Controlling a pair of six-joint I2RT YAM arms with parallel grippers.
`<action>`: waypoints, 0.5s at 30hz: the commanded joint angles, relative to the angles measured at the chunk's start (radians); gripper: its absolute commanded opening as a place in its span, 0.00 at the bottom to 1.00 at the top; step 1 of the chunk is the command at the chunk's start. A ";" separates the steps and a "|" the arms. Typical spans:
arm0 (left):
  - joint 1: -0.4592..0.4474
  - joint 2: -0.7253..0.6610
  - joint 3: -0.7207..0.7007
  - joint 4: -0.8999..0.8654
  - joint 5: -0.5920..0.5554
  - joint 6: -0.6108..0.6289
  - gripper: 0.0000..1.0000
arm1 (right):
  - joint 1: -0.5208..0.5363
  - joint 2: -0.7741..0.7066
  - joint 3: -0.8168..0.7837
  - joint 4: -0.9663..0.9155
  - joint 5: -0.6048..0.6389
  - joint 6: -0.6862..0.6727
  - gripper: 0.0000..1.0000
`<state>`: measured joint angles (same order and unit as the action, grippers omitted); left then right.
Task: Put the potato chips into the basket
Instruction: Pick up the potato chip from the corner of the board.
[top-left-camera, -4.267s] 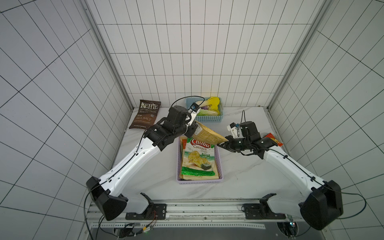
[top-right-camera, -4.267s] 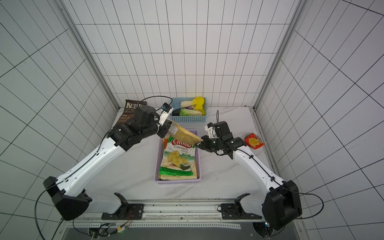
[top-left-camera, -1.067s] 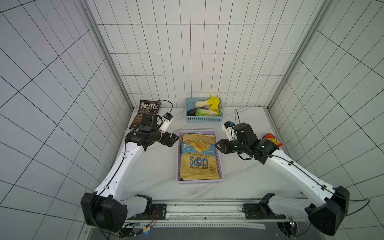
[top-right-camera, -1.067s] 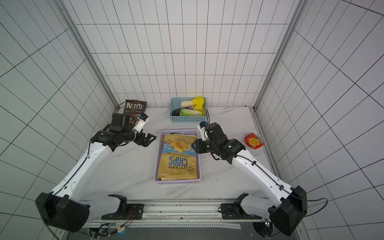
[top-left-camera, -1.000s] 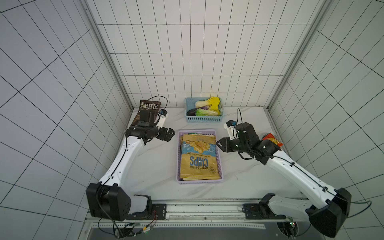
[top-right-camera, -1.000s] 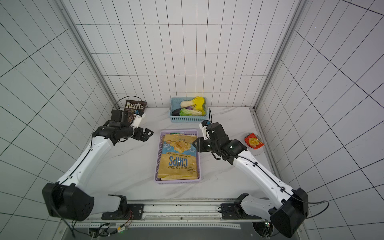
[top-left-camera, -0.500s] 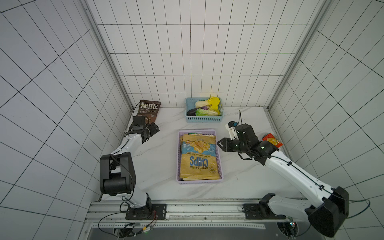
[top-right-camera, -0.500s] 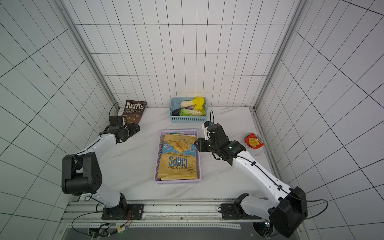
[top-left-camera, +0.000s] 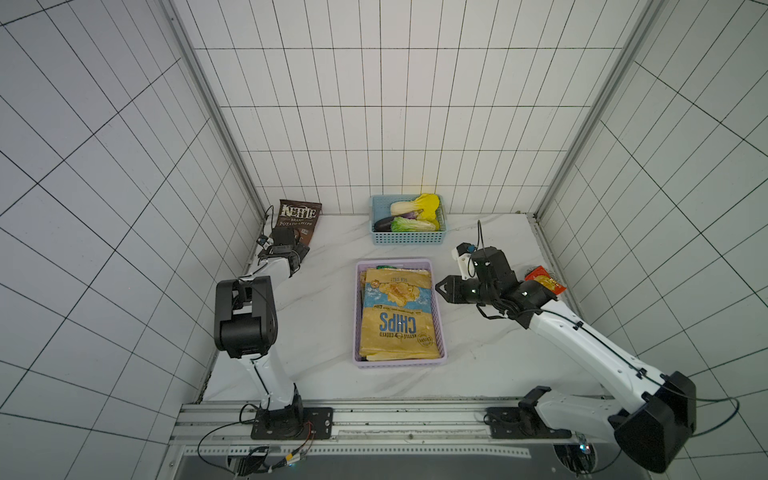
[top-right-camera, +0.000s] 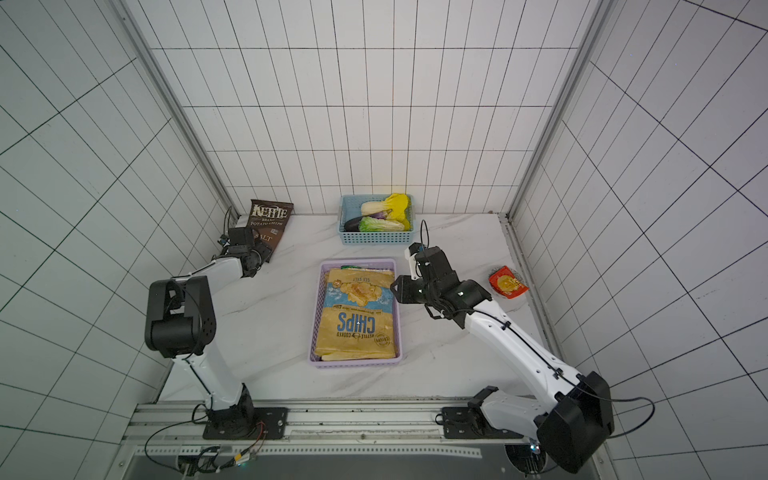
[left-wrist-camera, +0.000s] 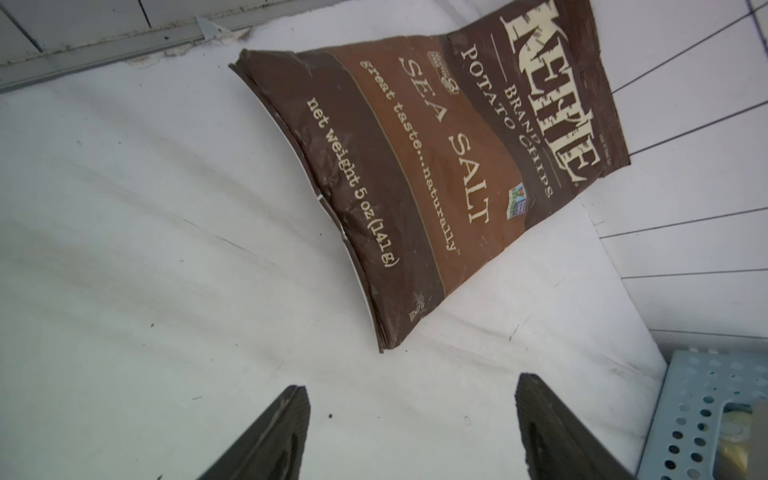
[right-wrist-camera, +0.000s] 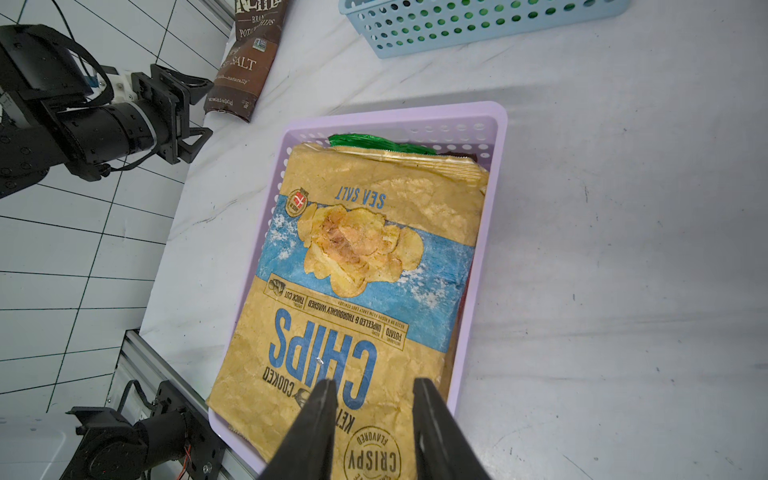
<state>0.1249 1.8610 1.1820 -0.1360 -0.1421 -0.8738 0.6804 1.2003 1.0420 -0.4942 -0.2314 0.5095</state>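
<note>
The left hand (left-wrist-camera: 411, 384) hangs released, jaws wide and empty, just short of the near corner of the Kettle bag (left-wrist-camera: 436, 166), which leans on the far wall at the desk's (top-left-camera: 316, 316) far left, outside the basket (top-left-camera: 399, 362). The right hand (right-wrist-camera: 374, 381) hovers part-open and empty by the basket's right wall. A low push could shove the propped bag flat into the corner; a corner-only pinch could let it swing and drop

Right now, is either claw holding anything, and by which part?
Nothing is held. The left claw stands open, short of the Kettle bag; the right claw is open and empty by the lilac basket.
</note>
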 joint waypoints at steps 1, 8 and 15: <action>0.005 0.061 0.029 0.050 -0.056 -0.066 0.76 | -0.005 0.010 0.064 -0.037 -0.007 -0.009 0.35; 0.024 0.118 0.051 0.043 -0.099 -0.107 0.73 | -0.007 0.015 0.086 -0.071 0.005 -0.022 0.35; 0.033 0.154 0.060 0.049 -0.101 -0.136 0.75 | -0.012 0.043 0.105 -0.076 -0.011 -0.019 0.35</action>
<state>0.1505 1.9835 1.2209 -0.1055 -0.2287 -0.9848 0.6796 1.2255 1.0943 -0.5472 -0.2314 0.5011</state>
